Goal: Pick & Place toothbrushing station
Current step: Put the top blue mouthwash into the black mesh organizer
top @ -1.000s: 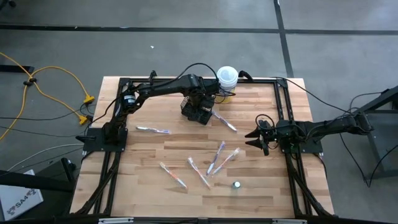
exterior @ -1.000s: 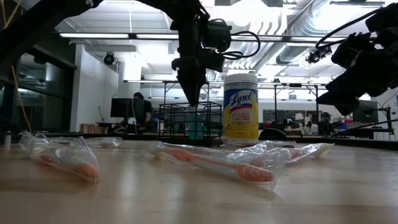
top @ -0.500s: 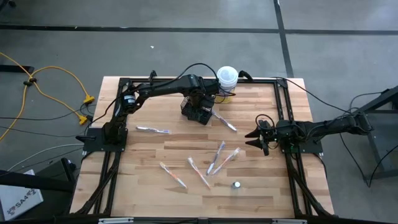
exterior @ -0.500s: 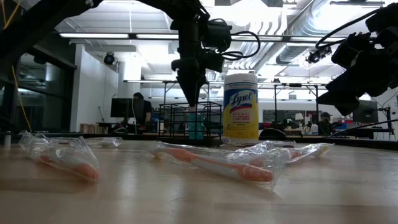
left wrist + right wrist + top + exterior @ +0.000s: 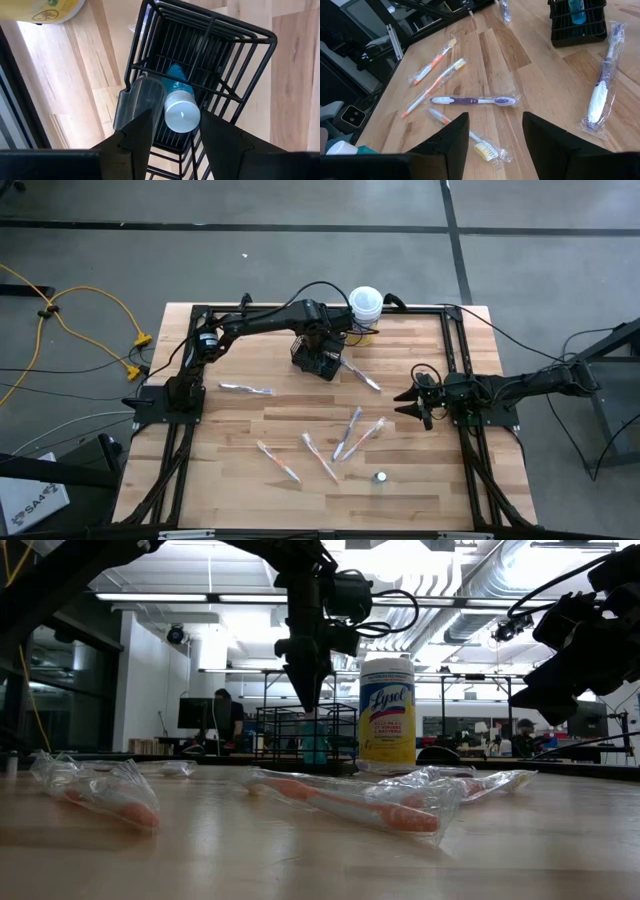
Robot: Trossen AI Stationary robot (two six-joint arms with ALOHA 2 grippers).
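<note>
Teal tube (image 5: 182, 114) upright inside the wire basket (image 5: 318, 355), hovered the left gripper (image 5: 304, 700) just above it, fingers apart, scarcely shifted within the second, toothbrushes (image 5: 348, 430) unpicked on the worktop (image 5: 230, 440), right gripper (image 5: 412, 404) parted too.

Overall light: bright, even, from ceiling fixtures; high view has no hard shadows on table (image 5: 240, 510), only soft dark patches under arms.
Low view: strong backlight from ceiling strip lights (image 5: 420, 558); glare up top, arms read as near-silhouettes w/ little detail.
Low view focus: wrapped toothbrush (image 5: 350, 805) nearest lens soft, plastic wrap catching highlights; tabletop foreground blurred.
Left wrist view: wood beside basket (image 5: 200, 65) overexposed, pale; tube (image 5: 181, 111) cap bright.
Right wrist view: evenly lit, sharp mid-frame; near fingers dark, blurred.
</note>
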